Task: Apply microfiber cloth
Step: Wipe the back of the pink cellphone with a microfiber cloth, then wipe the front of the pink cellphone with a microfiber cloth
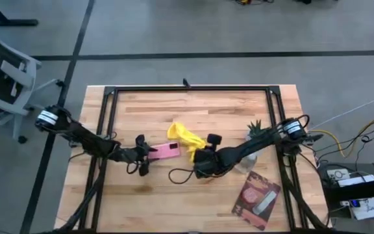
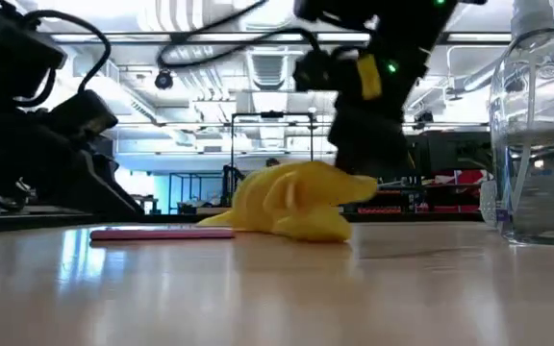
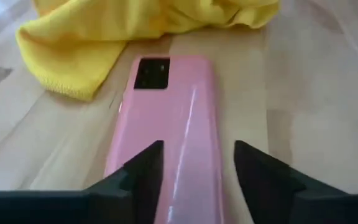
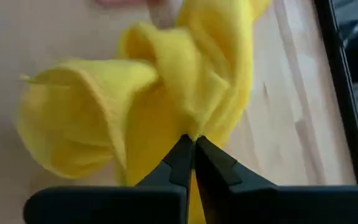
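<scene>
The yellow microfiber cloth (image 1: 184, 136) lies bunched at the middle of the table, its far part resting on the wood (image 2: 287, 213). My right gripper (image 1: 201, 156) is shut on the cloth's near right end. A pink phone (image 1: 165, 151) lies flat beside the cloth, with its camera end (image 3: 151, 73) close to the cloth's edge. My left gripper (image 3: 197, 171) is open at the phone's left end. One finger (image 3: 146, 167) stands over the phone's face and the other (image 3: 253, 171) past its side. My right gripper pinches a bunched fold of the cloth (image 4: 194, 127) between its two shut fingers, several layers gathered together. That end is raised off the wood (image 2: 354, 188), while the rest lies slack on the table. My left gripper: whether its fingers touch the phone cannot be told.
A clear spray bottle (image 2: 537, 135) stands right of the cloth, beside my right arm. A small plant (image 1: 258, 129) is behind it. A pink-and-dark packet (image 1: 258, 198) lies at the near right. A black cord loop (image 1: 180, 175) lies near the cloth.
</scene>
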Tool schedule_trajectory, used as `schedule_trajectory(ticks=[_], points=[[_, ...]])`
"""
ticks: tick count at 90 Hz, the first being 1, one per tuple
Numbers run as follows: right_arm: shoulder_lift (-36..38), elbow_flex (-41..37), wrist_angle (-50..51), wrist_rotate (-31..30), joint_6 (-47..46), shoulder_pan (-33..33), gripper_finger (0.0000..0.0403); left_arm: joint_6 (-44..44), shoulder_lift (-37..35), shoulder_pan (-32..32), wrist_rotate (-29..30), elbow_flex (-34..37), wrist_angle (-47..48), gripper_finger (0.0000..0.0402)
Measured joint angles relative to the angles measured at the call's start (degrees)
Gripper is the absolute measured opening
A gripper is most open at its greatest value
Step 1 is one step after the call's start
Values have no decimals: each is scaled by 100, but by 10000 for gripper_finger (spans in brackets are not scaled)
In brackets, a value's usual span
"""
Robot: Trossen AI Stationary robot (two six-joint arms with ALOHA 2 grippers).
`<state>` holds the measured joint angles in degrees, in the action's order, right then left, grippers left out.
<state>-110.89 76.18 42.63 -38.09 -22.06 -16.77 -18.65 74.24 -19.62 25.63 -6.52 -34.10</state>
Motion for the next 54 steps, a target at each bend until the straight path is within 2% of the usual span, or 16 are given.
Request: schedule_trajectory(ticks=[13, 23, 40, 54], points=[[-2, 23, -17, -74, 89, 17, 3, 249, -297, 3, 63, 0, 32, 109], [40, 237, 43, -74, 428, 17, 23, 264, -553, 139, 353, -9, 86, 87], [116, 664, 38, 12, 1106, 28, 99, -15, -792, 892, 331, -17, 619, 75], [118, 962, -454, 88, 1747, 21, 166, -45, -689, 1620, -280, -17, 784, 83]])
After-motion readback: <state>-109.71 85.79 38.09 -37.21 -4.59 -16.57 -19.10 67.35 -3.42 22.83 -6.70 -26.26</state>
